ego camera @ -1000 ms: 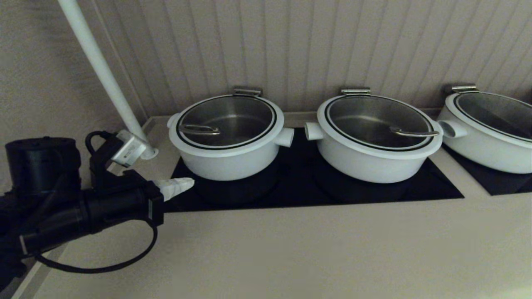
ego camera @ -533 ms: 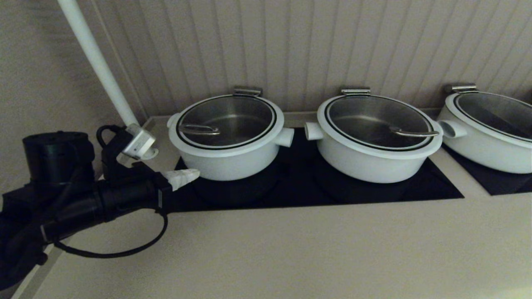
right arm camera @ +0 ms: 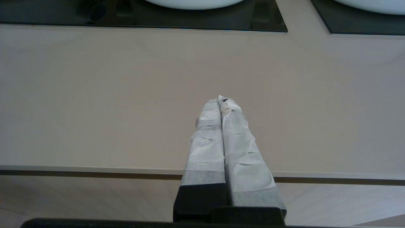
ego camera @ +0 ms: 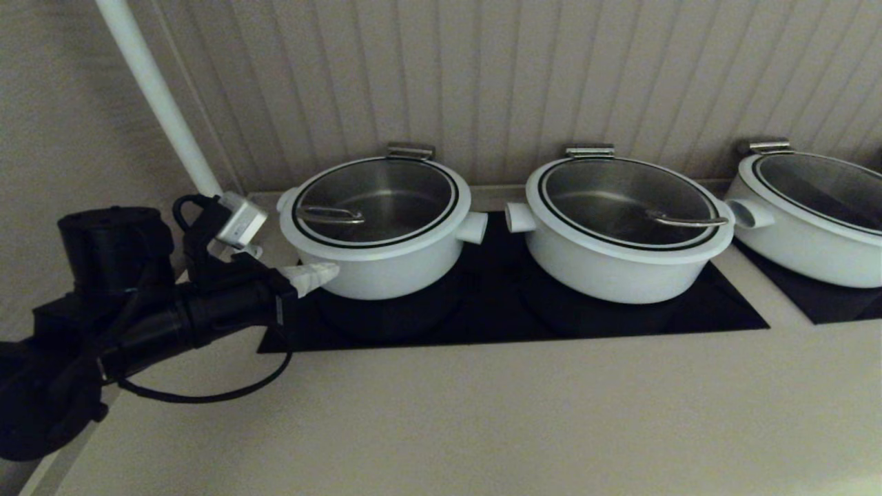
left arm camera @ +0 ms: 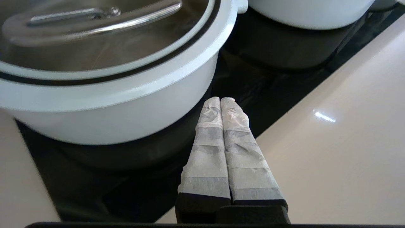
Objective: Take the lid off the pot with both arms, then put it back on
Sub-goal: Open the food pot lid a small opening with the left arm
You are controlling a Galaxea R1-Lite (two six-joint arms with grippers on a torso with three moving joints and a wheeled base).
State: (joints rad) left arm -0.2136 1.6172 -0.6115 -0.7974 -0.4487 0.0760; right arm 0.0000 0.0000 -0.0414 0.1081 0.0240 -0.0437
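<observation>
Left gripper (ego camera: 329, 271), fingers pressed together, empty, beside the pot (ego camera: 375, 265).

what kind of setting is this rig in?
Probably a buffet or catering serving counter. A row of like white pots with glass lids, such as the pot and its lid, sits on black inset panels in a beige countertop against a panelled wall.
</observation>
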